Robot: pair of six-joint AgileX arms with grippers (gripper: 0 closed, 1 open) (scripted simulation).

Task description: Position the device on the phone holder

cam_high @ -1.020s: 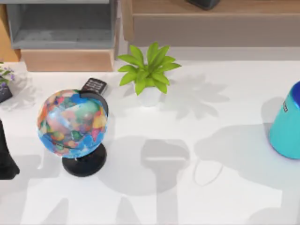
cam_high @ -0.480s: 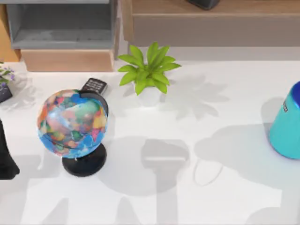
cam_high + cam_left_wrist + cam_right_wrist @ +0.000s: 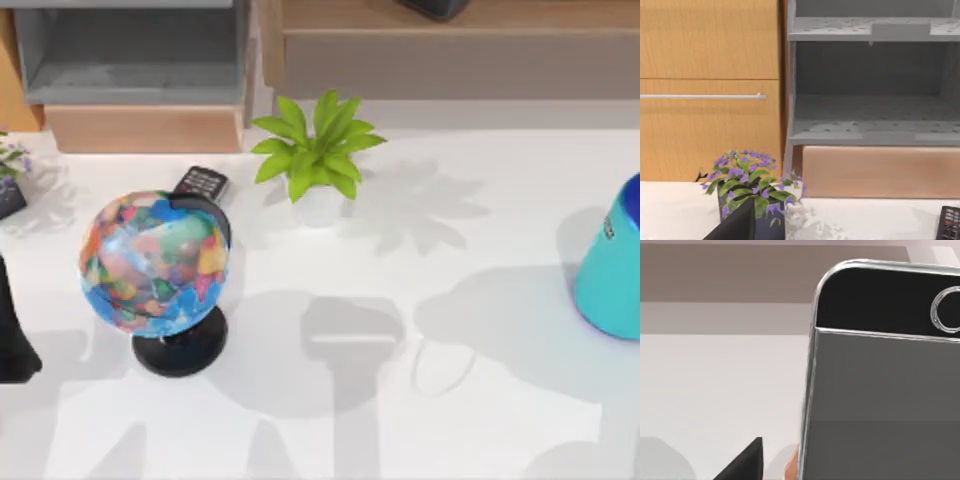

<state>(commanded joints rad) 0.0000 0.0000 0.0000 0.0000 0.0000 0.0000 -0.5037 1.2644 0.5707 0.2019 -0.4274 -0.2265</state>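
The device (image 3: 880, 390), a flat smartphone with a grey screen, black bezel, silver edge and round home button, stands very close in the right wrist view, raised above the white table (image 3: 715, 390). My right gripper is shut on it, and one dark finger (image 3: 745, 462) shows beside its silver edge. A dark corner of my left gripper (image 3: 735, 225) shows in the left wrist view, near a pot of purple flowers (image 3: 752, 185) at the table's back left. The phone holder is out of view.
A colourful globe (image 3: 155, 262) on a black base stands at the left, a small black keypad gadget (image 3: 202, 182) behind it. A green plant (image 3: 315, 150) sits at the back centre, a teal container (image 3: 612, 265) at the right edge and a dark object (image 3: 10, 345) at the left edge. A grey shelf (image 3: 870, 90) lines the back.
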